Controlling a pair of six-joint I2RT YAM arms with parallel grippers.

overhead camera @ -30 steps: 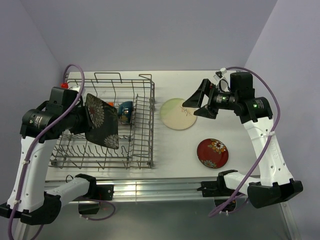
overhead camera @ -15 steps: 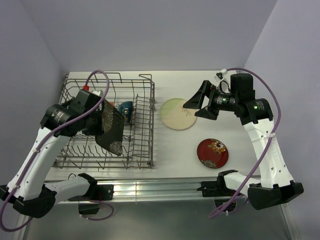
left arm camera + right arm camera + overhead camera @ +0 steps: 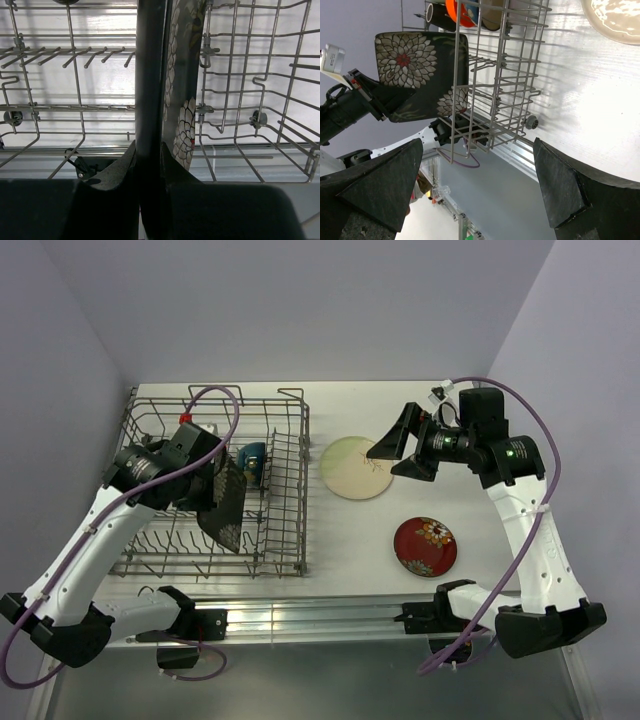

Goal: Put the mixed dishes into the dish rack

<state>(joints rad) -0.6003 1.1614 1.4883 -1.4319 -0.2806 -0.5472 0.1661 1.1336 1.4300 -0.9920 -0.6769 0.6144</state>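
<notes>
The grey wire dish rack [image 3: 288,490] stands on the left of the table. My left gripper [image 3: 207,487] is shut on the black square floral plate [image 3: 228,510], which is upright and edge-on over the rack's tines. In the left wrist view the plate [image 3: 182,75] runs up between the closed fingers of the left gripper [image 3: 148,150]. My right gripper [image 3: 398,450] hovers open and holds nothing, beside the pale green-cream plate [image 3: 352,470]. The red floral plate [image 3: 425,545] lies flat to the front right. A dark blue bowl [image 3: 251,462] sits in the rack.
The right wrist view shows the rack [image 3: 510,90] side-on, the black plate [image 3: 415,70] held mostly above it, an orange bowl [image 3: 457,12] at its far end and the pale plate [image 3: 615,12]. White table [image 3: 340,540] lies between rack and plates; purple walls enclose the back and sides.
My left arm has swung right with the black plate, turning it from face-on to edge-on and bringing it down toward the rack. The right arm has stayed still.
</notes>
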